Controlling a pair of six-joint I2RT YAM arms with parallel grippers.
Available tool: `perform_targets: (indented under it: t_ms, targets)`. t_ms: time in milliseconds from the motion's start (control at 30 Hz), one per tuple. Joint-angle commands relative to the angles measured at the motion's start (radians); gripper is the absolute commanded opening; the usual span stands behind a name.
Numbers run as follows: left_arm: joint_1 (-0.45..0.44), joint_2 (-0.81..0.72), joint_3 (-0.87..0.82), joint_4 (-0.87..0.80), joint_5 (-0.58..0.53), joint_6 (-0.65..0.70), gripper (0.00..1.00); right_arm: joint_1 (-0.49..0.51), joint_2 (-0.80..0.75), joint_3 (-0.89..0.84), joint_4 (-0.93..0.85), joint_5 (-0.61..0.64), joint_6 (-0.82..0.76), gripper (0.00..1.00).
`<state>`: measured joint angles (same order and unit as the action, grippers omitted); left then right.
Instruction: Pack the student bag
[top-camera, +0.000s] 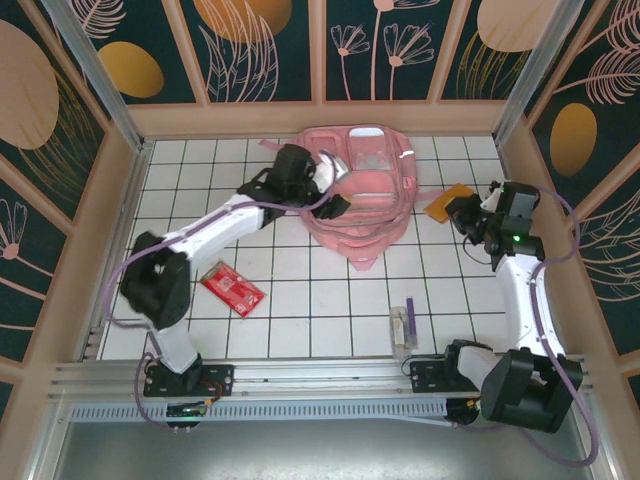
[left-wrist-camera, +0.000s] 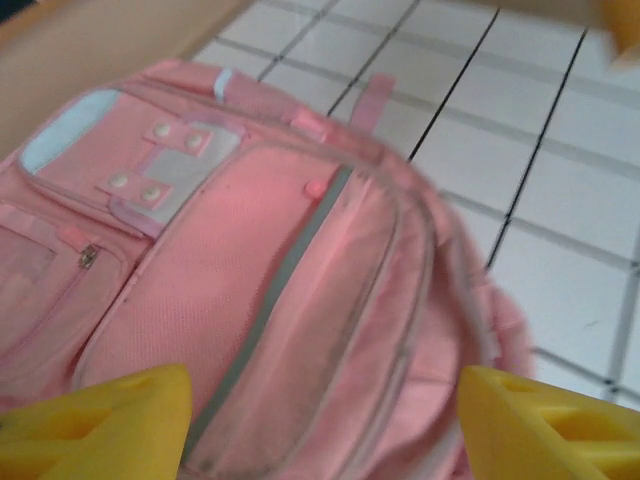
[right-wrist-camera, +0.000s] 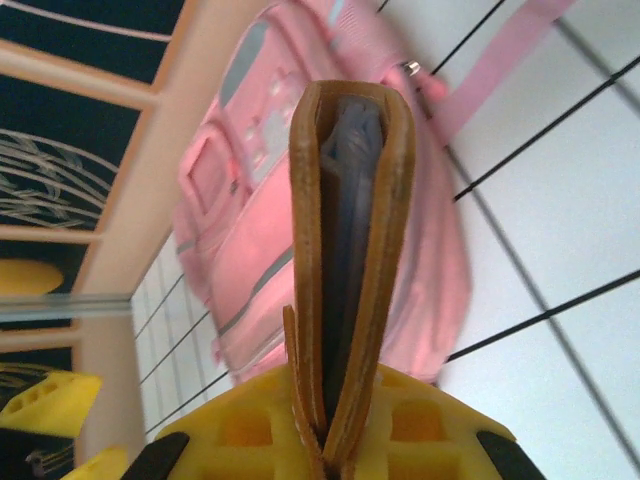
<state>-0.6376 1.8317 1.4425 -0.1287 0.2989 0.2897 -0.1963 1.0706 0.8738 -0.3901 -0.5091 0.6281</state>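
The student bag (top-camera: 365, 195) is a large pink backpack lying flat at the back middle of the tiled table, front pockets up. My left gripper (top-camera: 335, 185) hovers over its left side. In the left wrist view this gripper (left-wrist-camera: 325, 440) is open, its yellow fingertips (left-wrist-camera: 100, 420) wide apart above the bag's front pocket (left-wrist-camera: 300, 300), with nothing between them. My right gripper (top-camera: 458, 208) is to the right of the bag, shut on a folded brown wallet (top-camera: 447, 204). In the right wrist view the wallet (right-wrist-camera: 350, 220) stands edge-on out of the gripper (right-wrist-camera: 345, 450), with the bag (right-wrist-camera: 250, 220) behind it.
A red packet (top-camera: 232, 288) lies on the tiles at front left, near the left arm. A purple pen (top-camera: 409, 310) and a pale grey bar (top-camera: 400, 328) lie at front middle-right. Wooden walls (top-camera: 320, 118) close in the table at the back and on both sides.
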Motion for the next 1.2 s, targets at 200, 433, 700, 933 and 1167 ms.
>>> perform_targets:
  t_ms: [200, 433, 700, 933, 1167]
  targets:
    - [-0.033, 0.344, 0.252, -0.027, -0.336, 0.295, 0.7, -0.045, 0.002, -0.003, -0.106, -0.009, -0.13, 0.0]
    - [-0.033, 0.522, 0.544, -0.198, -0.437, 0.217, 0.26, -0.045, 0.004, -0.092, -0.084, -0.099, -0.135, 0.0]
    - [-0.034, 0.427, 0.741, -0.336, -0.269, 0.025, 0.0, 0.004, 0.046, -0.127, 0.036, -0.404, -0.067, 0.0]
    - [-0.037, 0.282, 0.736, -0.353, -0.159, -0.115, 0.0, 0.244, 0.13, -0.109, 0.334, -0.331, 0.275, 0.0]
    - [-0.045, 0.043, 0.404, -0.057, 0.092, -0.316, 0.0, 0.414, 0.304, -0.132, 0.682, -0.064, 0.548, 0.0]
